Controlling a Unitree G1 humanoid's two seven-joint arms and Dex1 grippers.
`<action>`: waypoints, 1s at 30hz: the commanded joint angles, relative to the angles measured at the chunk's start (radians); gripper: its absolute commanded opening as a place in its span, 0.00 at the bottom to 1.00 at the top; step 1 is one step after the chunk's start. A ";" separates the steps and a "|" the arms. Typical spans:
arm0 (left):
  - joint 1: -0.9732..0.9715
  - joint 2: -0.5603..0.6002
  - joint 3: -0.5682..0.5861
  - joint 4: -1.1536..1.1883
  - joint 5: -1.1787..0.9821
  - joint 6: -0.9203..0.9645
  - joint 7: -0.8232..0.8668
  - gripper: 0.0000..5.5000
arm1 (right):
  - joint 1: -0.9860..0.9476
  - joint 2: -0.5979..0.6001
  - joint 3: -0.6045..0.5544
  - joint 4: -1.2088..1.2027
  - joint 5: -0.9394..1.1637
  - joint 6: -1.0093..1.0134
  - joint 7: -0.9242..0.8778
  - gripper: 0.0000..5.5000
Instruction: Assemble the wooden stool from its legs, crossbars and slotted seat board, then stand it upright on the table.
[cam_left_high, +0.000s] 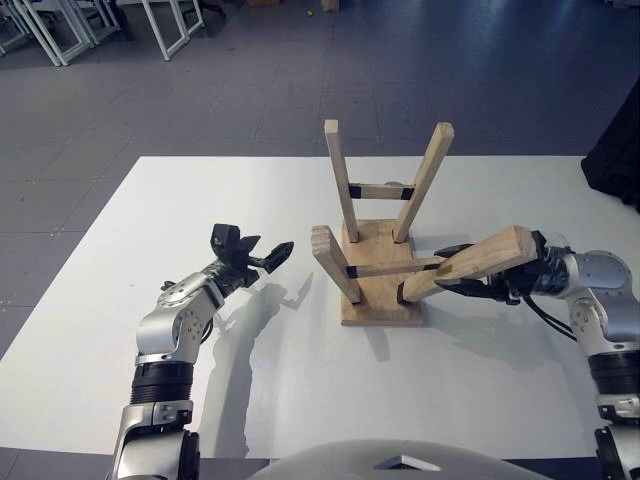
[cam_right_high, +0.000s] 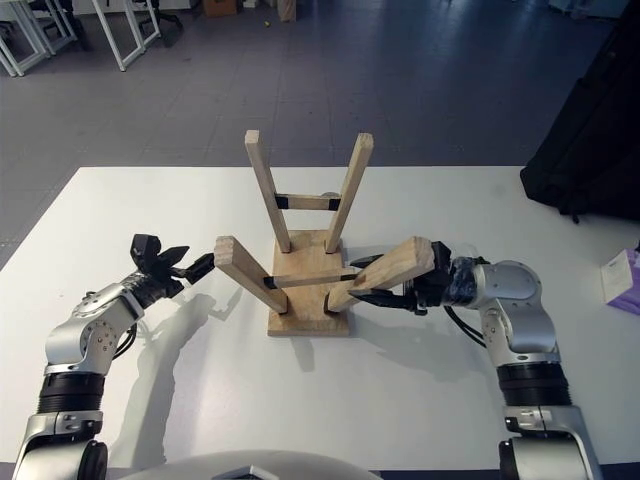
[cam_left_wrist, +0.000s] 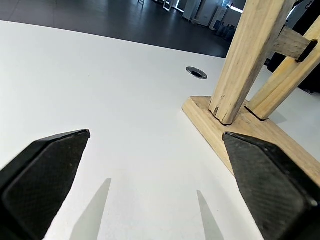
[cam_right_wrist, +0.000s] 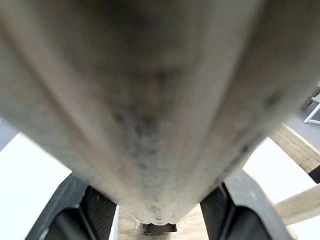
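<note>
The wooden stool stands upside down on the white table (cam_left_high: 120, 330), its seat board (cam_left_high: 385, 308) lying flat. Two far legs (cam_left_high: 341, 180) rise from the board, joined by a crossbar (cam_left_high: 380, 191). The near left leg (cam_left_high: 333, 262) and near right leg (cam_left_high: 485, 256) lean outward, linked by a second crossbar (cam_left_high: 388, 268). My right gripper (cam_left_high: 442, 272) is shut on the near right leg (cam_right_wrist: 160, 100), a finger (cam_right_wrist: 95, 212) on each side of it. To the left of the near left leg, my left gripper (cam_left_high: 258, 245) hangs open and empty just above the table, facing the stool (cam_left_wrist: 245, 55).
A round cable hole (cam_left_wrist: 196, 73) is set in the table behind the stool. On the table's right side stand a black bag (cam_right_high: 590, 150) and a purple box (cam_right_high: 625, 280). Bare tabletop lies left of and in front of the stool.
</note>
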 joint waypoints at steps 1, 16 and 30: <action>-0.012 0.014 -0.009 0.008 0.022 -0.001 -0.012 0.89 | -0.021 -0.032 0.016 0.046 -0.049 0.008 0.029 0.37; -0.007 0.009 -0.022 0.006 0.045 -0.008 -0.032 0.89 | -0.026 -0.003 0.063 0.020 -0.096 0.033 -0.016 0.37; -0.010 0.009 0.004 0.021 0.104 -0.034 0.044 0.89 | -0.063 0.163 0.118 -0.052 -0.205 0.190 -0.437 0.37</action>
